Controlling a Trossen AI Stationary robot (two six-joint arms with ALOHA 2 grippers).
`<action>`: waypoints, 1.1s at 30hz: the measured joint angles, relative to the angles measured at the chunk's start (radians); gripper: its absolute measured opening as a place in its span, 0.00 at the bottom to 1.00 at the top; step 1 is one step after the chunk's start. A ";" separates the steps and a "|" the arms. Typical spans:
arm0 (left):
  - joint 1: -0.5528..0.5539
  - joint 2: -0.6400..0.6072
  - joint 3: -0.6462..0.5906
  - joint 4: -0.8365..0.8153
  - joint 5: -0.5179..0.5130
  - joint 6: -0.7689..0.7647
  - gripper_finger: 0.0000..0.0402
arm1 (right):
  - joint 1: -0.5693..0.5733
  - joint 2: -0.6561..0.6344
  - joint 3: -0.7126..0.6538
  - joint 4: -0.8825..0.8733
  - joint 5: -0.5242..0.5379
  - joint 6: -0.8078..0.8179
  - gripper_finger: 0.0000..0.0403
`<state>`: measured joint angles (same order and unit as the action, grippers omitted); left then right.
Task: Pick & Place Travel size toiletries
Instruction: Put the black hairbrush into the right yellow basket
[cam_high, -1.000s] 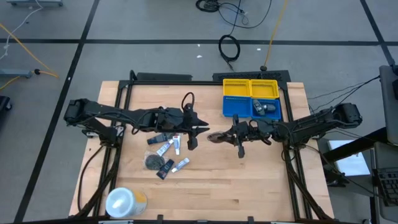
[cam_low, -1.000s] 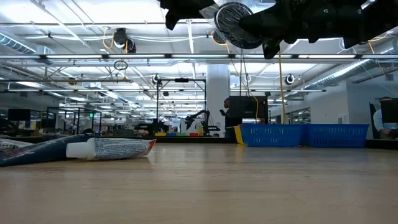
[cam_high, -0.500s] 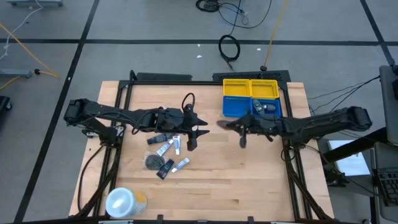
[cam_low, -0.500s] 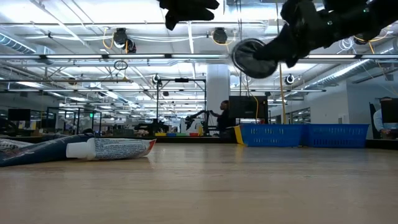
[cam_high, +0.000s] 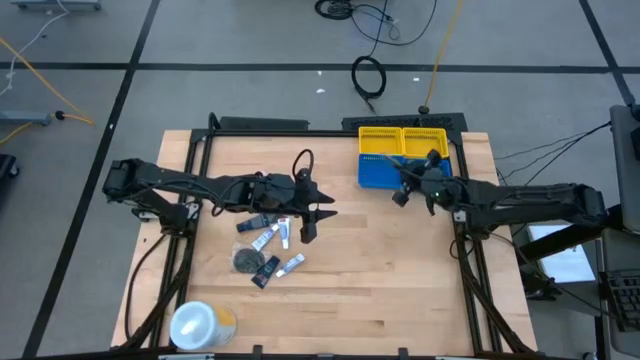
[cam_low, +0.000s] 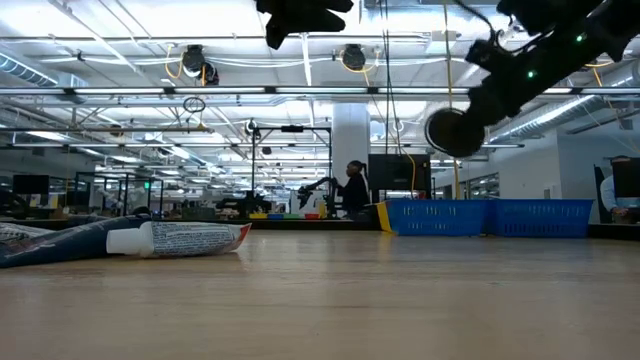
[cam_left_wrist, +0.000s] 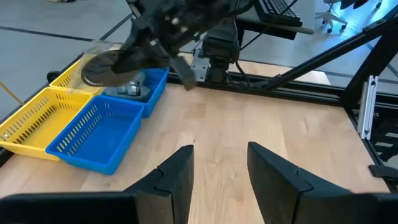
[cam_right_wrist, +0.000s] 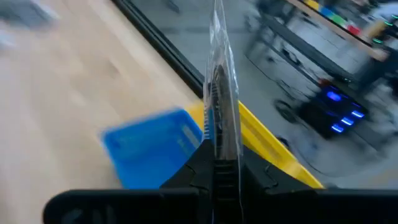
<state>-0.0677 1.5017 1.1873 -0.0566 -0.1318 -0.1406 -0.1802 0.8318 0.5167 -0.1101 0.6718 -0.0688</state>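
A pale wooden tabletop (cam_high: 400, 290), smooth and matt with visible plank grain, fills the centre of the high view. At upper right, slotted plastic baskets (cam_high: 380, 172) in blue and yellow. The right gripper (cam_right_wrist: 216, 163), matt black, pinches a round piece (cam_right_wrist: 219, 93) sealed in glossy clear film.

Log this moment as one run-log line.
right gripper: shut on round flat piece, above blue basket | left gripper: part open, above bare tabletop beside toiletries pile
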 joint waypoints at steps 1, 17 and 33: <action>0.000 0.000 0.000 0.000 0.000 0.000 0.37 | -0.023 0.003 0.000 -0.017 0.006 -0.009 0.05; 0.000 0.000 0.000 0.001 -0.001 0.008 0.37 | -0.357 0.023 0.000 -0.068 0.008 -0.177 0.05; 0.001 0.000 0.000 0.009 -0.027 0.007 0.37 | -0.594 0.167 0.001 -0.005 0.006 -0.231 0.05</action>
<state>-0.0669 1.5013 1.1873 -0.0479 -0.1593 -0.1336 -0.7739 0.9991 0.5179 -0.1147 0.6774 -0.2998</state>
